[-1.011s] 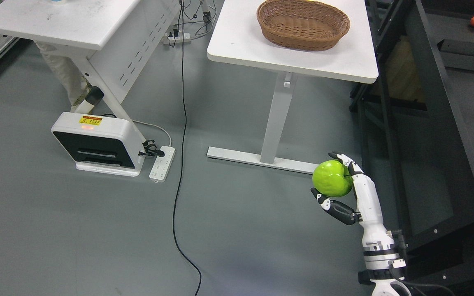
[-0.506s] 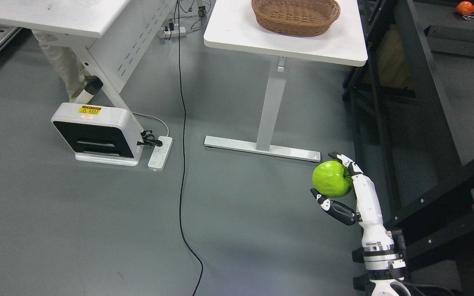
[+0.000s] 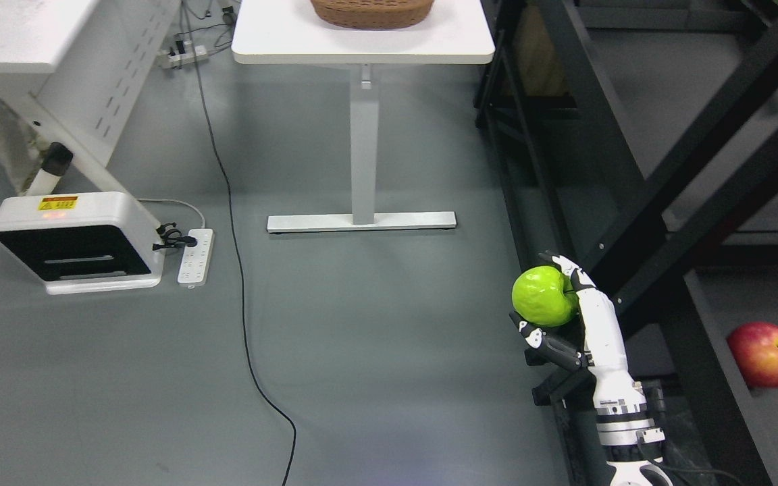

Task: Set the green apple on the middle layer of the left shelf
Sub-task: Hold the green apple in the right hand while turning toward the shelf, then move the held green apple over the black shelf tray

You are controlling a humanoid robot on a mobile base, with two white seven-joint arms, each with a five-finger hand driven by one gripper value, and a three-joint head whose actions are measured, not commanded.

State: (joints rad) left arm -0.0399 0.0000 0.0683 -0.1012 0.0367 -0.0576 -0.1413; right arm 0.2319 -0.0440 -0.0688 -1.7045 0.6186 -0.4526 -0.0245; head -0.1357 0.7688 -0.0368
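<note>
One hand in view: the right hand (image 3: 564, 317), its arm coming up from the lower right edge.
Far left: a white box-shaped machine (image 3: 71, 239) sits on the grey floor (image 3: 362, 378), with a yellow warning label on top.
Beside it: a white power strip (image 3: 195, 256) lies just to the machine's right, with a black plug in it.
Cable: a black cable (image 3: 240, 297) runs down the floor from the top to the bottom edge.
Upper left: part of a white desk (image 3: 17, 34) shows at the corner.
Top middle: a white table (image 3: 362, 37) on a single leg, with a brown wicker basket (image 3: 372, 10) on it, cut off by the top edge.
Green apple (image 3: 543, 295): held up off the floor, just left of the dark shelf frame (image 3: 639, 223), not on any shelf.
Right hand grip: fingers curled around the green apple, the thumb under it and the fingertips over its top.
Far right: a red apple (image 3: 767, 354) rests on a grey shelf board inside the frame, well apart from the green one.
</note>
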